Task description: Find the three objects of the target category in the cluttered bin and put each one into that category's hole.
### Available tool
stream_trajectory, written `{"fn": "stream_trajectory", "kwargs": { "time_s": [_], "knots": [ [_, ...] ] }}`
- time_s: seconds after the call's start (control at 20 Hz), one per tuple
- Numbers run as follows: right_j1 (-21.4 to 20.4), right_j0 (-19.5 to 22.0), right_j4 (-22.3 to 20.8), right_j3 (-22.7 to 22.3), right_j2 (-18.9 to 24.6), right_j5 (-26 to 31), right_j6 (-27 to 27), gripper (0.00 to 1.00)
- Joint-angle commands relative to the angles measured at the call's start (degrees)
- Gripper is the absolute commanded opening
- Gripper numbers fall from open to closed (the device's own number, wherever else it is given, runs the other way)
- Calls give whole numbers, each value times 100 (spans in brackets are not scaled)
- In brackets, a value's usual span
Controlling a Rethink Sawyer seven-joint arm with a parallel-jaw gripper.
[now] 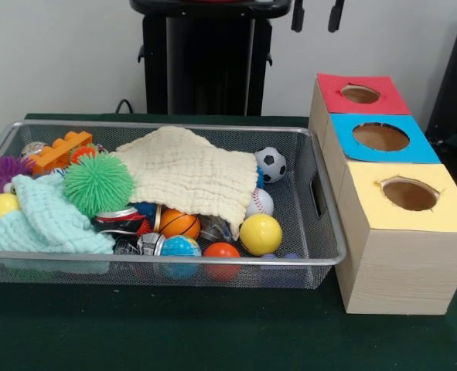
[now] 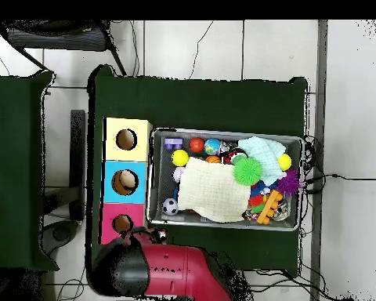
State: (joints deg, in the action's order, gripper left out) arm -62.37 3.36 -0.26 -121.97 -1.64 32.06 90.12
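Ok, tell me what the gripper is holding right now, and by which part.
Nothing is held. Only the gripper's tips show at the top edge of the front view, well above the cluttered bin, with nothing between them.

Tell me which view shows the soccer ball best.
The front view: the soccer ball sits clear at the basket's far right corner beside the cream cloth, its black patches plain. The overhead view shows it only as a small speck near the red box.

Cluttered bin point(image 2: 153, 176) beside three boxes; cream cloth point(image 2: 212, 189) over toys.
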Motion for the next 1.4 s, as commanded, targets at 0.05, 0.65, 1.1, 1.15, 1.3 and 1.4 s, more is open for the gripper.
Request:
{"fn": "stream_trajectory", "kwargs": {
  "time_s": [0.05, 0.65, 1.1, 1.15, 1.3, 1.4],
  "knots": [
    [895, 433, -339, 911, 102, -313, 562, 100],
    [1658, 1034, -339, 2080, 259, 344, 152, 100],
    [2096, 1642, -434, 2733, 501, 590, -322, 100],
    [2166, 1683, -471, 2820, 526, 629, -379, 100],
    [2328, 1848, -572, 2990, 619, 659, -540, 100],
    [2390, 1941, -639, 3028, 646, 658, -593, 100]
  ]
}}
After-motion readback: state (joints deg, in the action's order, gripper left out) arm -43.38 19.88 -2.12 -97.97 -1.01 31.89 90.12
